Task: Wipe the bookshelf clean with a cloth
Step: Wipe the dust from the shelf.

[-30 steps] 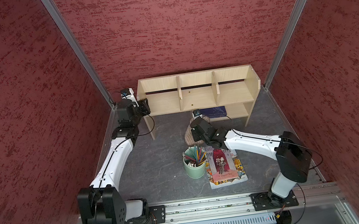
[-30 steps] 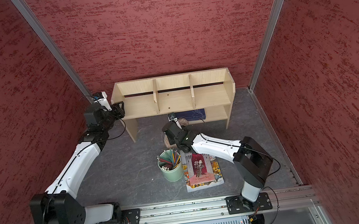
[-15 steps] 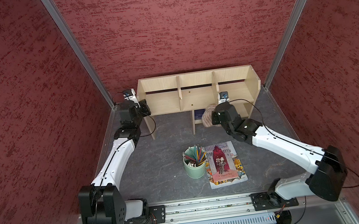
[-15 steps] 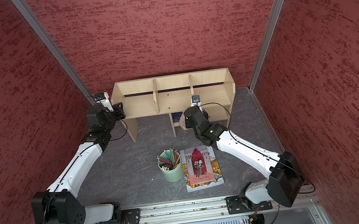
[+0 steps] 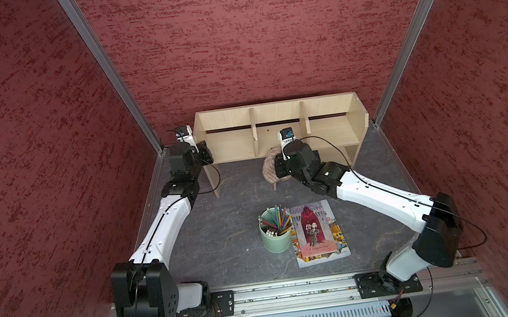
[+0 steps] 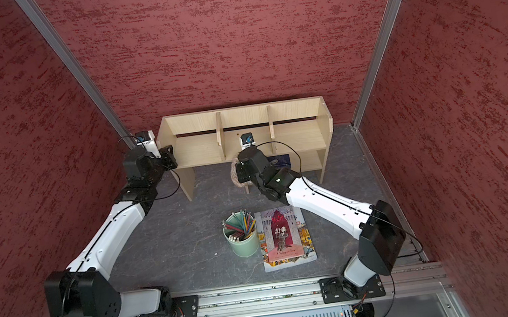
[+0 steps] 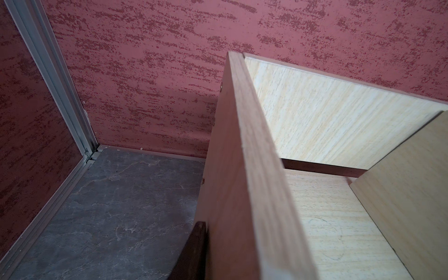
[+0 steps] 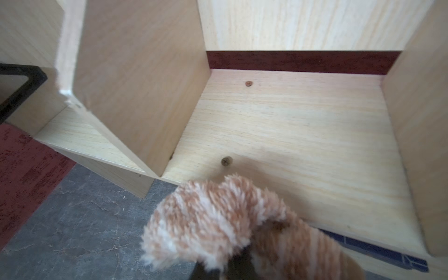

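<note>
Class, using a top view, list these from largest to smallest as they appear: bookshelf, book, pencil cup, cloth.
1. bookshelf
2. book
3. pencil cup and cloth: they look alike; the right arm hides part of the cloth, so unranked.

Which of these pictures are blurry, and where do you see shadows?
Right wrist view: the cloth, up close, is soft-focused and throws a faint shadow on the bookshelf; left wrist view: its outer side face is shaded, the inside bright; both top views: sharp, evenly lit.
</note>
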